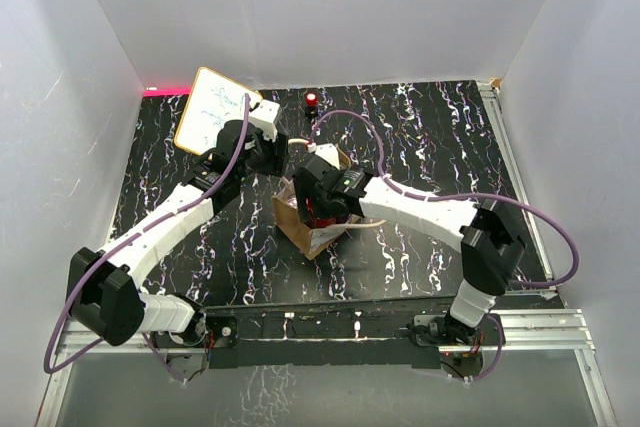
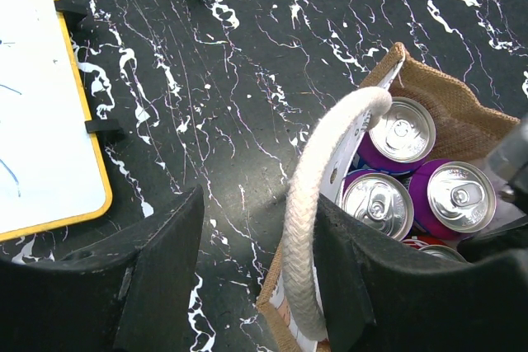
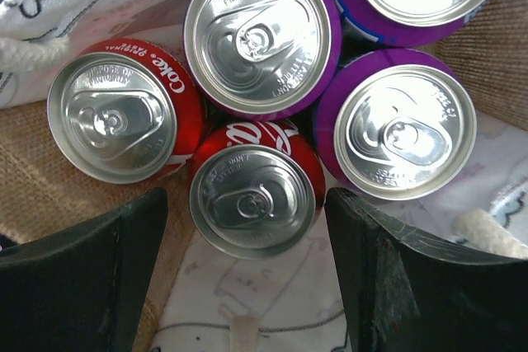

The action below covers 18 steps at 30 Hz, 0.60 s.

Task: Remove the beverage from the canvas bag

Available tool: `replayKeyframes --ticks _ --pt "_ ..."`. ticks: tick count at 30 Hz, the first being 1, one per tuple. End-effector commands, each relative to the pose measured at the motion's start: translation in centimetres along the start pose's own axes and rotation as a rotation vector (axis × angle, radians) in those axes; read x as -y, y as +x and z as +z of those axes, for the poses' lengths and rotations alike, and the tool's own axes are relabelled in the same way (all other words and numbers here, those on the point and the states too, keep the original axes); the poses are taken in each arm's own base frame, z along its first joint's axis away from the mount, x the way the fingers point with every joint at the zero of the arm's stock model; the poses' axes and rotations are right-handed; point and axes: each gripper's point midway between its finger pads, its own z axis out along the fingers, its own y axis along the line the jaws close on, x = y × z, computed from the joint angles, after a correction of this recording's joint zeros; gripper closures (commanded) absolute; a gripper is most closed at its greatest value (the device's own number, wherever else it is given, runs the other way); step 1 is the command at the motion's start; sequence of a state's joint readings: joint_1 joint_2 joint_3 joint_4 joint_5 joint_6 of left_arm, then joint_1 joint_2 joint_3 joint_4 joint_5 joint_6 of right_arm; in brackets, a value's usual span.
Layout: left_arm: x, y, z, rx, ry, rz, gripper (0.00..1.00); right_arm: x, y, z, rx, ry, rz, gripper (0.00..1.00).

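Note:
The tan canvas bag [image 1: 300, 217] stands mid-table and holds several cans. In the right wrist view I see two red Coke cans [image 3: 252, 195] [image 3: 115, 119] and three purple cans [image 3: 262, 36]. My right gripper [image 3: 246, 265] is open, straight above the bag, its fingers either side of the nearer red can and apart from it. My left gripper [image 2: 257, 274] is open at the bag's left wall [image 2: 450, 105]; the cream rope handle [image 2: 318, 195] lies between its fingers, against the right finger. Purple cans [image 2: 378, 204] show in that view too.
A yellow-framed whiteboard [image 1: 212, 109] lies at the back left. A small red-topped black object [image 1: 312, 100] stands at the back centre. White walls enclose the black marbled table [image 1: 430, 137]. Purple cables loop over both arms.

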<state>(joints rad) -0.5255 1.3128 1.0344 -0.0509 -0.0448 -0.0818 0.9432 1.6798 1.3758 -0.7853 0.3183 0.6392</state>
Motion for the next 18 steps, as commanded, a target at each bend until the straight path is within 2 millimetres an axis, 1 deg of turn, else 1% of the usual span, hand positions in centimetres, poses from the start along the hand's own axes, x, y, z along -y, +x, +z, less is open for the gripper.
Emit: replayKeyframes --ticks 1,5,8,13,18 --pt "0.0 -2.6 -1.1 0.068 -0.006 0.000 0.48 -1.0 -0.5 1.1 0.035 -0.013 0.052 0.20" --pt "0.0 -2.6 -1.0 0.067 -0.005 0.001 0.48 -0.9 -0.3 2.1 0.033 0.020 0.064 0.20" --pt "0.0 -2.6 -1.0 0.068 -0.007 0.001 0.48 -0.7 0.0 3.4 0.026 0.059 0.061 0.20" --pt "-0.1 -2.5 -1.0 0.064 -0.009 0.002 0.48 -0.8 0.0 4.1 0.029 0.085 0.054 0.20" --pt "-0.1 -2.5 -0.9 0.064 -0.009 0.002 0.48 -1.1 0.3 4.3 0.016 0.077 0.044 0.32"
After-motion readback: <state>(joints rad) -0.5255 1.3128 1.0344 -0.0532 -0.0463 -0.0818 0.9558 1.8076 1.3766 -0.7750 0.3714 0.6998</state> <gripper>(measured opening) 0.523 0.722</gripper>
